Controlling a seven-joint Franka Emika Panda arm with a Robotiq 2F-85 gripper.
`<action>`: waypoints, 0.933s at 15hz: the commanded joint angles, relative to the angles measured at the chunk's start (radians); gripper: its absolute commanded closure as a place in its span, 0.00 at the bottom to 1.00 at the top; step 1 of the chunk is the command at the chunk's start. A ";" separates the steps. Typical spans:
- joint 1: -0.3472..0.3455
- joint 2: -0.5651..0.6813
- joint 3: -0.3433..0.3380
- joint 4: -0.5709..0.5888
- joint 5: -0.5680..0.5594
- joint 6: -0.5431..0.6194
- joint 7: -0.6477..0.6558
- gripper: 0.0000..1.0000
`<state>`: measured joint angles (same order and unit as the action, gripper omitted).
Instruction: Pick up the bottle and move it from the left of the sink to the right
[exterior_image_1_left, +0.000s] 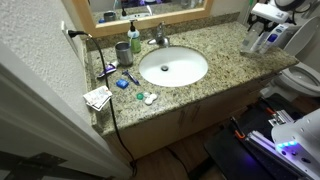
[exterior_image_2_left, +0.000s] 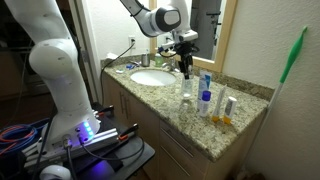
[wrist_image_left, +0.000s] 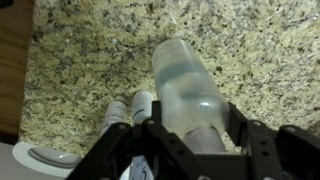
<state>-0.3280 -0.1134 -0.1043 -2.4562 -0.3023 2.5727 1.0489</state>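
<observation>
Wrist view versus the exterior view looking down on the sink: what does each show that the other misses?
Wrist only: how the tool flanks the bottle, with two white containers right beside it. Exterior only: the whole sink, faucet, green pump dispenser, cup and the clutter beyond the basin. Both: the tool and the granite countertop.

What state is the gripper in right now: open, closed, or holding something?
The gripper is closed, holding the bottle.
</observation>
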 joint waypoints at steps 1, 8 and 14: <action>0.012 0.032 -0.019 0.016 -0.055 0.018 0.074 0.63; 0.025 0.081 -0.043 0.011 -0.134 0.022 0.183 0.63; 0.053 0.073 -0.061 -0.008 -0.062 0.049 0.144 0.07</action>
<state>-0.3009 -0.0365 -0.1431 -2.4535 -0.4064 2.5911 1.2205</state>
